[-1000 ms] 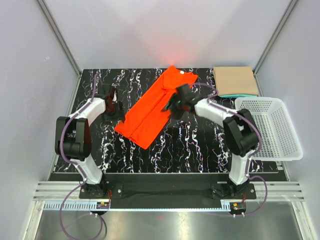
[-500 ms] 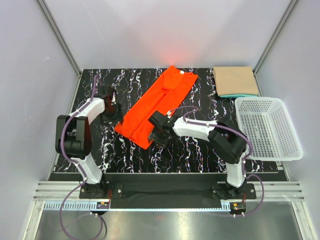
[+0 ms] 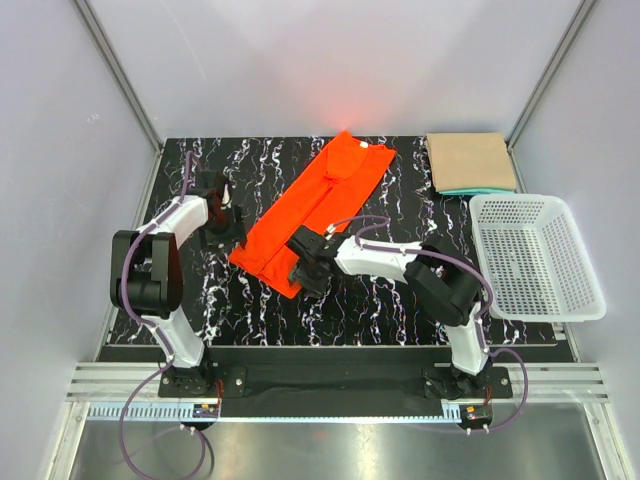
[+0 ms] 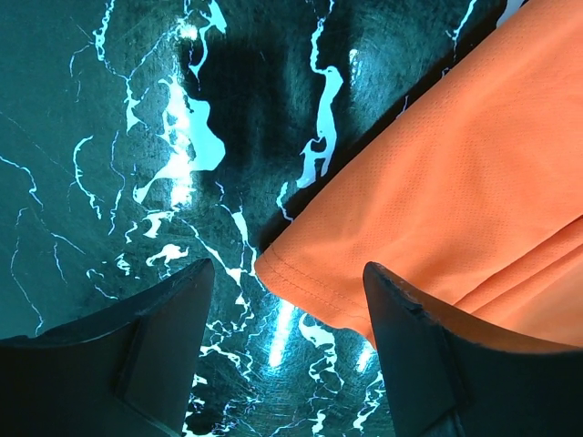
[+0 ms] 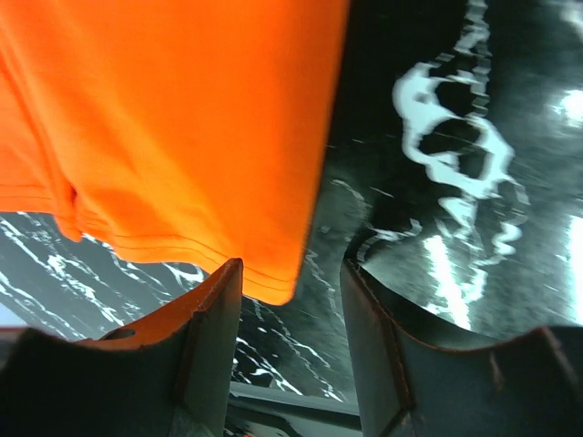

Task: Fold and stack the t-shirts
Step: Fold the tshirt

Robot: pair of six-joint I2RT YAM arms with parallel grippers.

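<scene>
The orange-red t-shirt (image 3: 312,208) lies folded lengthwise in a long diagonal strip on the black marbled table, collar at the far end. My left gripper (image 3: 232,236) is open at the strip's near left corner; that hem corner (image 4: 301,282) lies between its open fingers. My right gripper (image 3: 303,277) is open at the near right corner, and the hem corner (image 5: 278,287) hangs between its jaws. A folded tan shirt (image 3: 470,160) lies on a teal one (image 3: 478,190) at the far right.
A white mesh basket (image 3: 538,255) stands at the right edge, beside the folded stack. The table's near edge (image 3: 330,345) runs in front of both arm bases. Grey walls close in the table on three sides.
My right gripper has swung from the shirt's middle right edge down and left to its near right corner. The left gripper and the shirt have stayed put.
</scene>
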